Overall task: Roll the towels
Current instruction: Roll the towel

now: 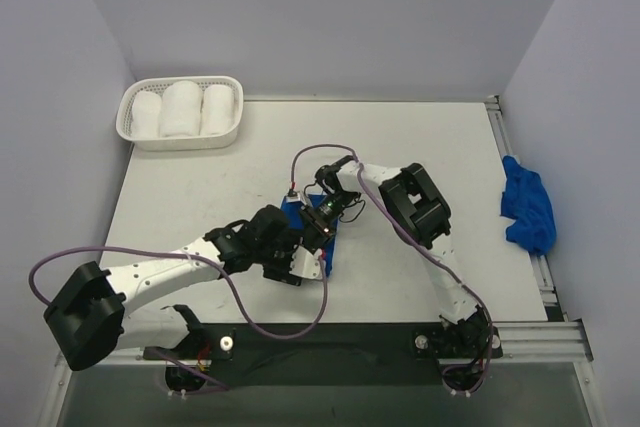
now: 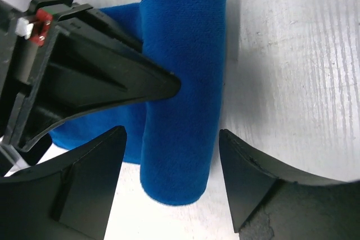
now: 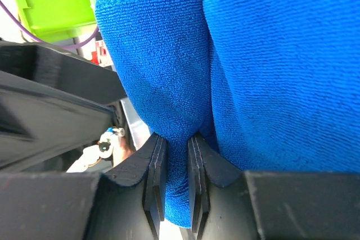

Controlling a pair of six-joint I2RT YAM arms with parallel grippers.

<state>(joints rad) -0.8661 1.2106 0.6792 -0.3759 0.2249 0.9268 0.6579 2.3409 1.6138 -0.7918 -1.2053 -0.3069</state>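
Note:
A royal-blue towel [image 1: 322, 232] lies mid-table, partly rolled into a fat bundle [image 2: 183, 82] with a flat tail to its left. My left gripper [image 2: 171, 181] is open; its fingers [image 2: 95, 184] stand on either side of the roll's near end without touching it. My right gripper [image 3: 175, 175] is shut on a fold of this towel [image 3: 163, 71]; its black body [image 2: 101, 77] presses against the roll's side. In the top view both grippers, left [image 1: 308, 262] and right [image 1: 326, 219], meet over the towel. A second blue towel [image 1: 527, 207] lies crumpled at the table's right edge.
A white basket [image 1: 130, 132] with three white towel rolls [image 1: 182, 107] stands at the back left. A metal rail [image 1: 540, 332] runs along the near and right edges. Purple cables [image 1: 300, 162] loop over both arms.

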